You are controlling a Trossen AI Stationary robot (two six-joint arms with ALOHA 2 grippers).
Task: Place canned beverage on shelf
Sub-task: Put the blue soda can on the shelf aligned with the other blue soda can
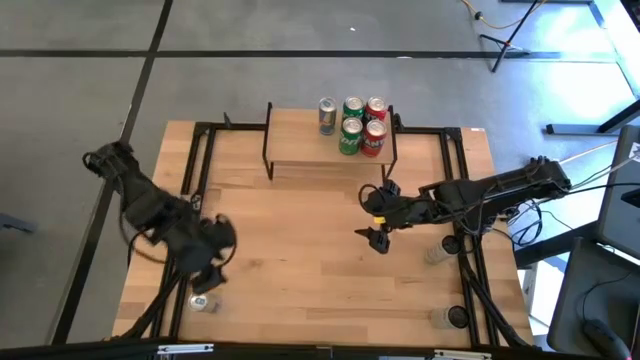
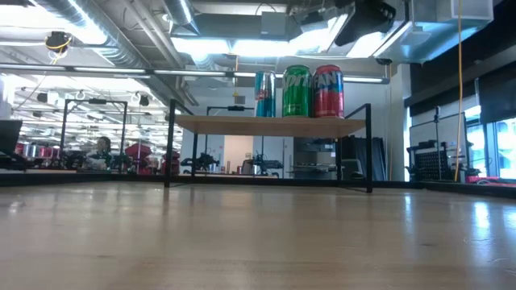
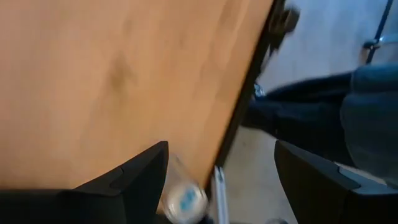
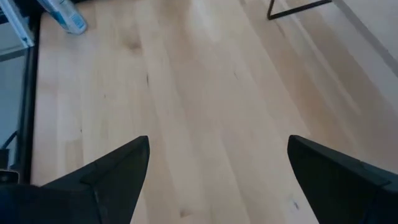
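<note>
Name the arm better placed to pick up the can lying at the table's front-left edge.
Left. The left gripper hangs, open, high above that can. The right gripper is open too, but far off mid-table, before the shelf.

bright, even light from ceiling fixtures seen in the low view; soft sheen on the tabletop (image 2: 258, 234) there; the left wrist view is smeared with blur; windows glare at the high view's top right corner; shadows are faint.

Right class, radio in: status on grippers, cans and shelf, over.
Left gripper open, above a can lying at the near table edge. Right gripper open, empty, mid-table. Five cans upright on the shelf. Path clear.
</note>
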